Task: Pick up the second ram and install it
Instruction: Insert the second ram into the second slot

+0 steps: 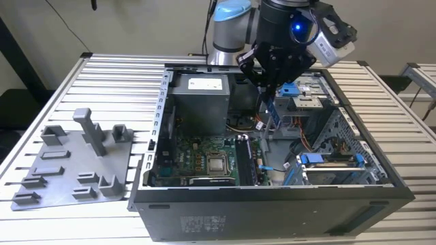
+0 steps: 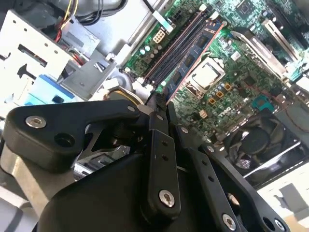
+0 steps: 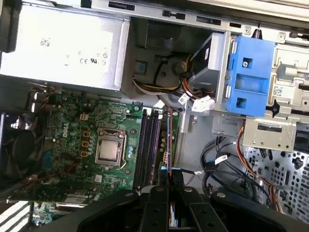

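While the grey holder tray [image 1: 75, 168] lies on the slatted table [image 1: 102, 76] at the exterior view's left, well apart from the work, the open computer case [image 1: 160, 127] holds the power supply [image 1: 201, 99]. Beside it is the motherboard [image 1: 204, 153] with its processor [image 1: 218, 164], and the memory slots [image 1: 244, 158] sit just to the right of that.

Above those slots, slightly to the exterior view's right, hangs the gripper [image 1: 268, 91]. Its fingers are drawn nearly together on the second ram [image 1: 272, 111], which hangs edge-down beneath them, clear of the board. Farther right are loose cables [image 1: 303, 133] and the blue-trimmed drive cage [image 1: 327, 161].

By my judgement, this placement goes well if the stick is kept upright, with its long edge parallel to a free slot. It should be lowered straight so both ends seat evenly, and the cables nearby could snag it.
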### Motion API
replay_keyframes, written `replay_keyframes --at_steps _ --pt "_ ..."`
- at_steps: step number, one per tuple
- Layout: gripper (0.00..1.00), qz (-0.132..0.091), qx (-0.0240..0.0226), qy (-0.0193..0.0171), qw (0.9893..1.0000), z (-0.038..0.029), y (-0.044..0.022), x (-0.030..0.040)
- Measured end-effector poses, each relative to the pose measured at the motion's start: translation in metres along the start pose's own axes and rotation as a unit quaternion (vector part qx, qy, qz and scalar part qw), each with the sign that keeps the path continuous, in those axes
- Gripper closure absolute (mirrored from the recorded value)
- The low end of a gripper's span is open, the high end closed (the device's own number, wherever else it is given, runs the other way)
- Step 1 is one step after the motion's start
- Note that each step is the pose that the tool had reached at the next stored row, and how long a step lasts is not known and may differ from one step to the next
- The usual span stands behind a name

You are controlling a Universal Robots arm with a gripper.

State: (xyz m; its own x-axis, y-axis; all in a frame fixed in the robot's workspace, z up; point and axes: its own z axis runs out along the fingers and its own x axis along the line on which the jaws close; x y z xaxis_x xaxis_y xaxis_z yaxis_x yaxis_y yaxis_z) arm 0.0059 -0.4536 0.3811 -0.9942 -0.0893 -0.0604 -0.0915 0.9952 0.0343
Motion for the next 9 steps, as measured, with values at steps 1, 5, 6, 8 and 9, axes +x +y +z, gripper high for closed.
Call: replay_keyframes --at_steps 1,5,6,8,9 --pt "0.86 0.008 0.0004 0.0000 1.0000 0.0001 0.0000 0.0000" --pt "0.86 0.040 0.0022 0.0009 0.9992 0.0004 0.0000 0.0001" --pt "0.86 0.046 0.0025 0.0017 0.9989 0.0005 0.0000 0.0001" --pt "0.86 0.054 0.0029 0.0040 0.9985 0.0006 0.0000 0.0001" --pt "0.86 0.058 0.0030 0.0055 0.9983 0.0007 0.0000 0.0001"
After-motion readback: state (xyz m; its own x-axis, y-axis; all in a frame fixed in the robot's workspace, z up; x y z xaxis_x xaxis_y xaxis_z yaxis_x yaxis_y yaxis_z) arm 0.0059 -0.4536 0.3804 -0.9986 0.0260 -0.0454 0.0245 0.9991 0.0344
